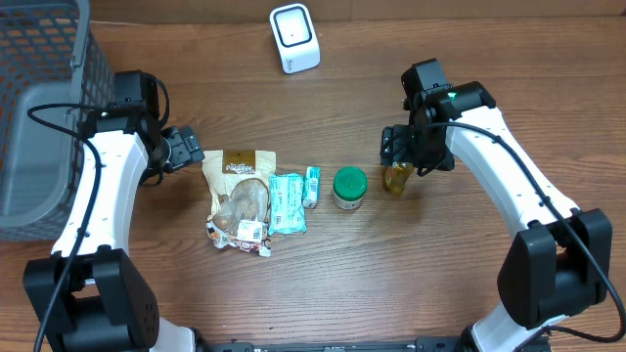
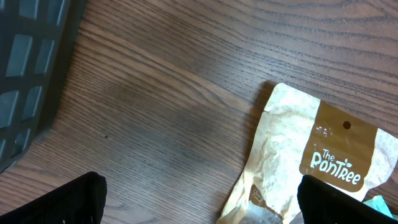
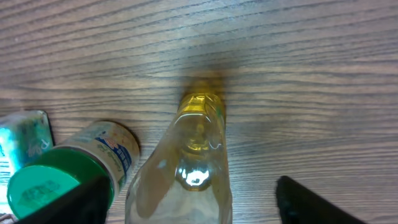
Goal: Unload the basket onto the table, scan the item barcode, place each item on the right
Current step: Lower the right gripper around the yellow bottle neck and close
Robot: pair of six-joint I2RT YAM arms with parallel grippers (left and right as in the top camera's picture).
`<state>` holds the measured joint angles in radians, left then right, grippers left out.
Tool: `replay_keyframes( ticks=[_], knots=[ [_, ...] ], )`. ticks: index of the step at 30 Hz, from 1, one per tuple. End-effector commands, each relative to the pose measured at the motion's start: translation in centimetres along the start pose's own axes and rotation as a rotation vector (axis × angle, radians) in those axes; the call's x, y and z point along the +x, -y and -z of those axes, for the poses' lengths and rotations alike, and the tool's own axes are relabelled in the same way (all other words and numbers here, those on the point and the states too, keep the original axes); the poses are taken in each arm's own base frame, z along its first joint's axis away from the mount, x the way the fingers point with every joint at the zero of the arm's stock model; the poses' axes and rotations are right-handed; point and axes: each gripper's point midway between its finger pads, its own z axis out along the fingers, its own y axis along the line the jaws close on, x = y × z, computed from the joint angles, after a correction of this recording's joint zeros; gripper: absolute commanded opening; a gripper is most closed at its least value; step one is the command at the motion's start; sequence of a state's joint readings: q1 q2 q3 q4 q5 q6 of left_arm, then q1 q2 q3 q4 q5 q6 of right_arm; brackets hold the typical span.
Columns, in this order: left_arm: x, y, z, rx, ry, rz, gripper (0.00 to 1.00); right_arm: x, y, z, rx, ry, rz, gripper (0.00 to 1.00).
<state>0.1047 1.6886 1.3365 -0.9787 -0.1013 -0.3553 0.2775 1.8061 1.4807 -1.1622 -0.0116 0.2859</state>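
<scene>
A small clear bottle of yellow liquid (image 1: 397, 179) stands on the wooden table, seen from above in the right wrist view (image 3: 199, 162). My right gripper (image 1: 402, 156) (image 3: 196, 202) hangs over it, open, one finger on each side, with a gap showing on the right side. The white barcode scanner (image 1: 294, 37) sits at the back centre. My left gripper (image 1: 191, 149) (image 2: 202, 205) stands wide open at the top left corner of a tan snack pouch (image 1: 238, 191) (image 2: 292, 149) and holds nothing.
A green-lidded jar (image 1: 349, 188) (image 3: 68, 168) stands close to the left of the bottle. Two teal packets (image 1: 287, 202) lie between the jar and the pouch. A grey mesh basket (image 1: 39, 108) (image 2: 31, 56) fills the far left.
</scene>
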Motion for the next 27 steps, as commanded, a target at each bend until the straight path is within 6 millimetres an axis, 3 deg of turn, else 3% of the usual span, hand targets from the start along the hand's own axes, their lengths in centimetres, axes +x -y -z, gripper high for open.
replay_keyframes(
  ticks=[1, 5, 18, 19, 20, 21, 27],
  knots=[
    [-0.27, 0.05, 0.81, 0.01, 0.023, -0.02, 1.0, 0.08, 0.07, 0.01, 0.009, 0.003, -0.003, 0.75],
    [-0.27, 0.05, 0.81, 0.01, 0.023, -0.02, 0.99, 0.07, 0.07, 0.01, 0.009, 0.004, -0.003, 0.7],
    [-0.27, 0.05, 0.81, 0.01, 0.023, -0.02, 1.0, 0.1, 0.1, -0.85, 0.007, 0.011, -0.002, 0.72],
    [-0.27, 0.05, 0.81, 0.01, 0.023, -0.02, 1.0, 0.0, 0.07, -0.85, 0.005, 0.015, -0.002, 0.77],
    [-0.27, 0.05, 0.81, 0.01, 0.023, -0.02, 1.0, -0.11, 0.03, -0.85, 0.004, 0.019, -0.002, 0.9],
    [-0.27, 0.05, 0.81, 0.01, 0.023, -0.02, 1.0, -0.2, 0.0, -0.84, 0.002, 0.022, -0.002, 0.98],
    [-0.27, 0.05, 0.81, 0.01, 0.023, -0.02, 1.0, -0.21, -0.1, -0.82, -0.003, 0.022, 0.002, 1.0]
  ],
)
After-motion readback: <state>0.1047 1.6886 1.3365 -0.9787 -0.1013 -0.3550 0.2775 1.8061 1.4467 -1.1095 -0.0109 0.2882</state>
